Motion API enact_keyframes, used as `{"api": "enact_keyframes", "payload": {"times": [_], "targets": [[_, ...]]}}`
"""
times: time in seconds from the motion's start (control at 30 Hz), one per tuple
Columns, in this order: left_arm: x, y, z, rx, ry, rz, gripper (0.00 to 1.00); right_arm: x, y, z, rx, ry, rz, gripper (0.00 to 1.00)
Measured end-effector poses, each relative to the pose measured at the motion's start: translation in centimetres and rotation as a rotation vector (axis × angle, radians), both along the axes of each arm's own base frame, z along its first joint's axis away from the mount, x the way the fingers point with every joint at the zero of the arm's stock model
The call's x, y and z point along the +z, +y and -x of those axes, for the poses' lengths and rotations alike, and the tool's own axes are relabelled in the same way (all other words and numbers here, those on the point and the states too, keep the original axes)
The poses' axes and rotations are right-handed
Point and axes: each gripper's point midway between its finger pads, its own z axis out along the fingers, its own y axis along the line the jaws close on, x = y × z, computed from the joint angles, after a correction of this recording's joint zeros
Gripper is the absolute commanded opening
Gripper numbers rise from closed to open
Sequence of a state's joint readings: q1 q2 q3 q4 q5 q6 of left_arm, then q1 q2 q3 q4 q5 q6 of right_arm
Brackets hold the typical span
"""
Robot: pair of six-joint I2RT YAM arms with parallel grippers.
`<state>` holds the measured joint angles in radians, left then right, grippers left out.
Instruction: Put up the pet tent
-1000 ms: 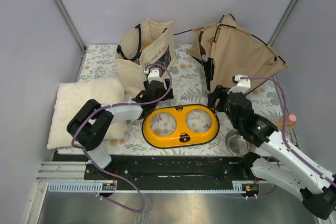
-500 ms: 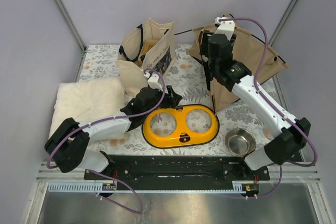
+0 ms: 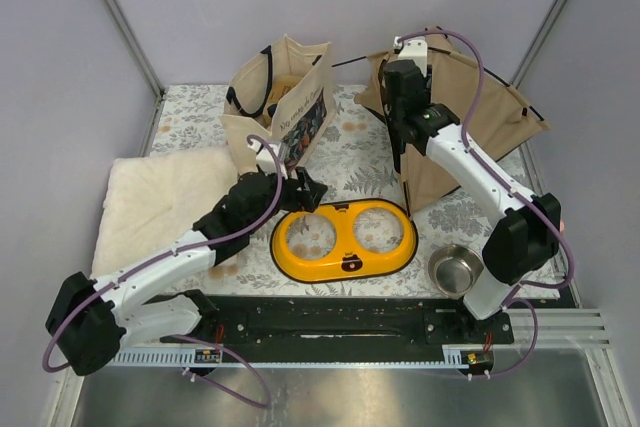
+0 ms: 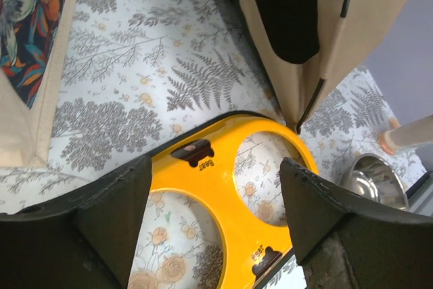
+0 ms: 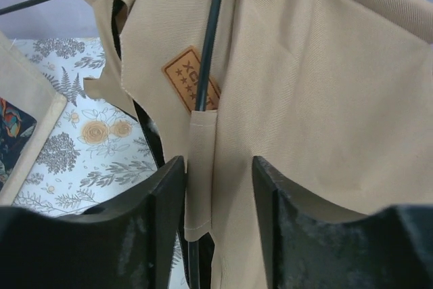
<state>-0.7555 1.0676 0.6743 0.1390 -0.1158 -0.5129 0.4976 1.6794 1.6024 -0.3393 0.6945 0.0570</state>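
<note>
Straddling the pole sleeve (image 5: pixel 201 167) now, the right gripper (image 5: pixel 215 167) has a jaw on each side of that fabric channel, parted, with a sliver of gap on both sides and nothing pinched yet. The pet tent (image 3: pixel 470 112) stands at the far right corner of the tabletop (image 3: pixel 360 152), canvas slack and bunched, with the black pole (image 5: pixel 211 45) running up past the brown label (image 5: pixel 191 79).

The danger, I'd say, is a bite that catches only loose canvas. Then the cloth slides along the pole and the frame never shifts. If it squeezes off-centre, the thin pole could spring sideways out of the jaws. A hard pull toward the near edge might tip the whole tent onto the yellow feeder (image 3: pixel 345 232), which sits just in front of it.

The left gripper (image 4: pixel 216 167) hangs released and wide over the feeder's far rim, holding nothing and lending the tent no support.

Containers: both round holes of the feeder are empty, with the patterned cover showing through. The steel bowl (image 3: pixel 440 265) sits apart near the right near corner, empty too. The tote bag (image 3: pixel 245 137) stands upright at the far edge with its mouth open. Something tan is inside, though I can't tell what. The tent's doorway is too dark to read.
</note>
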Motion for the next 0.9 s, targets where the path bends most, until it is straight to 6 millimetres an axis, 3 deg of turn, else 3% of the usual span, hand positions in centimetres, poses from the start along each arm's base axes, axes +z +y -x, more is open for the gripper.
{"api": "enact_keyframes", "payload": {"times": [0.23,0.4,0.63,0.9], "targets": [[-1.9,1.8,0.9,0.035,0.042,-0.059,0.8,-0.6,-1.1,-0.8,-0.023,0.01,-0.011,0.34],[-1.6,2.7,1.2,0.059,0.034,-0.068,0.8,-1.3,-0.9,-1.6,-0.022,0.013,-0.012,0.0],[-1.4,3.4,1.3,0.078,0.029,-0.076,0.8,-0.4,-1.5,-1.9,-0.063,-0.03,0.002,0.0],[-1.5,3.8,1.4,0.09,0.029,-0.081,0.8,2.7,-4.5,-1.3,-0.164,-0.133,0.012,0.0]]}}
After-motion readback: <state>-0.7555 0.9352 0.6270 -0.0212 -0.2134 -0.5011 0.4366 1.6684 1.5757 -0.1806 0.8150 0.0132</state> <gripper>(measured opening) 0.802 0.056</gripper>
